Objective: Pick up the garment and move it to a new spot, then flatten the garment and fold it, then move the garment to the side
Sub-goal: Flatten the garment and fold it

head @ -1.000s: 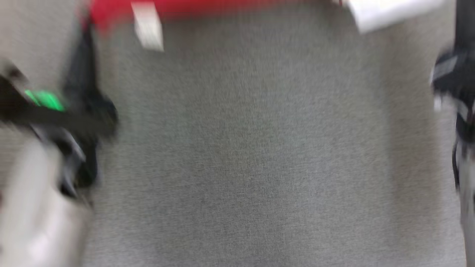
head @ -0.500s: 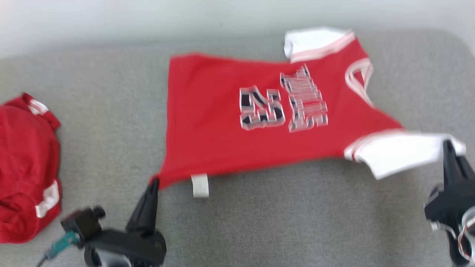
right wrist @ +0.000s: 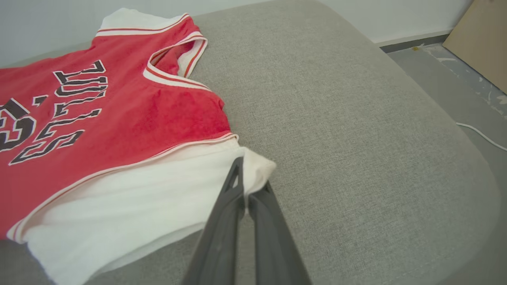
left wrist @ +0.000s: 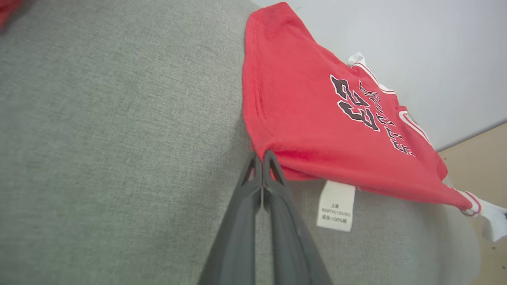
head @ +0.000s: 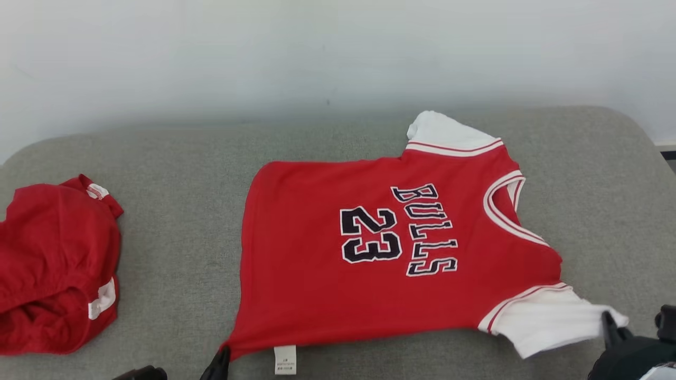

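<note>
On the grey woven-fabric cushion point(head: 174, 253), a red jersey point(head: 317, 285) of soft knit cloth lies spread flat and face up near the middle. Its neck points toward the robot's right and its hem toward the left. Black letters edged in white read "BULLS" and "23" across the chest. It has 2 white sleeves with red piping: the far sleeve point(head: 443, 132) lies toward the pale wall point(head: 317, 53), and the near sleeve point(head: 549, 316) reaches toward the cushion's front edge. A small white care label point(left wrist: 336, 206) sticks out from under the near side seam, close to the hem corner.

In the left wrist view, the left gripper point(left wrist: 262, 158) has its 2 dark fingers pressed together, pinching the near hem corner of the red jersey, with the care label just beside them. In the head view this gripper's tip shows at the bottom edge, touching that same corner.

The right gripper point(right wrist: 251, 174) is clamped on the outer edge of the near sleeve, the white cloth caught between its fingers.

Well apart at the cushion's left end, a crumpled red garment with white trim point(head: 53, 264) sits in a heap. Beyond the cushion's right end, the right wrist view shows a grey floor point(right wrist: 435, 67), a thin white cable point(right wrist: 479, 134) and a tan board point(right wrist: 479, 35).
</note>
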Tool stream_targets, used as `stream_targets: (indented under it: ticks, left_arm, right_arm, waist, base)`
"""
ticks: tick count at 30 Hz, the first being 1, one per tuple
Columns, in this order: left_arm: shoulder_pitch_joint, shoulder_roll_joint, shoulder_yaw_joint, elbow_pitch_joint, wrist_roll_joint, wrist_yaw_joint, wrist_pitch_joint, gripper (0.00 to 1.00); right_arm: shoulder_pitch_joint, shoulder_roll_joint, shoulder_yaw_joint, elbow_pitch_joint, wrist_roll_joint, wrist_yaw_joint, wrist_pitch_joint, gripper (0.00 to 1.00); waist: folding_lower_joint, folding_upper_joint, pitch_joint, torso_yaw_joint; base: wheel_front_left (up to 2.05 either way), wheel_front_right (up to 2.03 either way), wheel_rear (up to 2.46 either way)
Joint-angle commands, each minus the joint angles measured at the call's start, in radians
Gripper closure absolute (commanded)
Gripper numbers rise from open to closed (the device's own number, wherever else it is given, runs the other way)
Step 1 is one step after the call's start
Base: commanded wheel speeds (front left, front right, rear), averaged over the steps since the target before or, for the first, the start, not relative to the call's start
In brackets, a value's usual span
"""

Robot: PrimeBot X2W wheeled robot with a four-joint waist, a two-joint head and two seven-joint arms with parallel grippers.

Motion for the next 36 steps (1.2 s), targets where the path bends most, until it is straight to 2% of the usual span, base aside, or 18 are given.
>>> stream_targets:
  ticks: [1, 8, 20, 29, 36]
  left_arm:
    - [0.018, 0.015, -0.001, 0.004, 0.016, 0.012, 0.002, 1.00]
    - [0.053, 0.039, -0.014, 0.012, 0.037, 0.042, 0.020, 1.00]
    - [0.084, 0.087, -0.032, -0.011, 0.074, 0.096, 0.057, 1.00]
    - [0.039, 0.088, -0.042, -0.054, 0.074, 0.102, 0.086, 1.00]
    - [-0.047, 0.065, -0.051, -0.065, 0.063, 0.099, 0.126, 1.00]
  right_arm:
    - [0.018, -0.001, 0.003, 0.008, -0.010, 0.000, 0.009, 1.00]
    - [0.077, -0.002, 0.033, 0.013, -0.019, 0.000, 0.121, 1.00]
    - [0.152, -0.002, 0.054, -0.082, -0.005, 0.000, 0.275, 1.00]
    - [0.084, -0.001, 0.075, -0.106, 0.020, 0.000, 0.260, 1.00]
    - [-0.053, -0.001, 0.116, -0.070, 0.001, 0.000, 0.234, 1.00]
  waist:
    - [0.0002, 0.0002, -0.012, 0.005]
    - [0.0002, 0.0002, -0.028, 0.010]
    - [0.0002, 0.0002, -0.039, 0.003]
    - [0.0002, 0.0002, -0.010, 0.006]
    - [0.0002, 0.0002, 0.006, 0.015]
  base:
    - [0.00, 0.00, 0.00]
    - [0.00, 0.00, 0.00]
    - [0.00, 0.00, 0.00]
    - [0.00, 0.00, 0.00]
    - [0.00, 0.00, 0.00]
